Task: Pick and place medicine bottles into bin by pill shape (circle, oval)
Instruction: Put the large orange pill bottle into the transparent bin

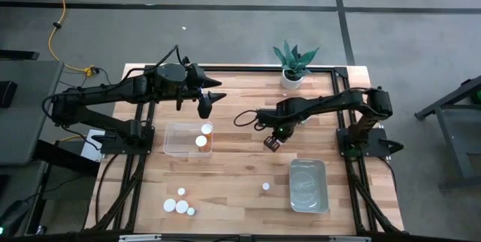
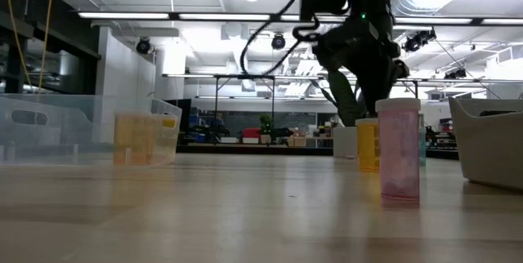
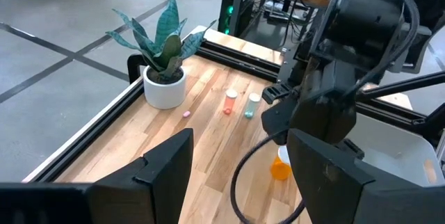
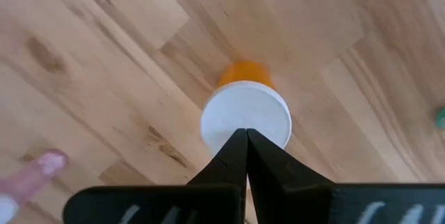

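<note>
An orange medicine bottle (image 4: 245, 78) with a white cap (image 4: 236, 116) stands upright on the table, also seen in the left wrist view (image 3: 280, 169). My right gripper (image 4: 246, 135) hangs shut straight above the cap, pointing down, mid-table (image 1: 270, 143), and seems clear of it. My left gripper (image 1: 214, 96) is open and holds nothing, raised over the far edge of the left clear bin (image 1: 171, 149), which holds two bottles (image 1: 204, 134). A pink bottle (image 3: 230, 102) and a teal bottle (image 3: 252, 106) stand near the plant. Several more bottles (image 1: 180, 205) and a single one (image 1: 265, 187) stand near the front.
A grey bin (image 1: 308, 197) lies at the near right. A potted plant (image 1: 293, 68) stands at the far edge. A black frame rail (image 1: 240, 68) runs around the table. In the low view a pink bottle (image 2: 400, 153) stands close in front.
</note>
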You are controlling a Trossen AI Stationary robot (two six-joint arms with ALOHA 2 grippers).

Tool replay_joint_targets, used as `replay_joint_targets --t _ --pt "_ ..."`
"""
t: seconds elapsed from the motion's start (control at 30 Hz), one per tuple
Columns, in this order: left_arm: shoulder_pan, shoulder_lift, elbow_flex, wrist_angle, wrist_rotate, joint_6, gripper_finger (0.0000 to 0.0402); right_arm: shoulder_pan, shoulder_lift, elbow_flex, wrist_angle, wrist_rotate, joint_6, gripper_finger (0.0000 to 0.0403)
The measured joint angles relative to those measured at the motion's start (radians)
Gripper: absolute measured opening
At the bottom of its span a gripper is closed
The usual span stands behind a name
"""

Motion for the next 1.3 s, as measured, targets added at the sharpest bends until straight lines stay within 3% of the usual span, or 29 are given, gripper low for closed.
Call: replay_joint_targets --t 0.6,1.3 --pt "0.000 0.000 0.000 0.000 0.000 0.000 0.0220 0.028 0.027 0.003 0.090 -0.014 0.021 0.0000" --pt "0.001 0.000 0.000 0.010 -0.001 0.000 0.0220 0.000 -0.019 0.003 -0.052 0.059 -0.036 0.0000"
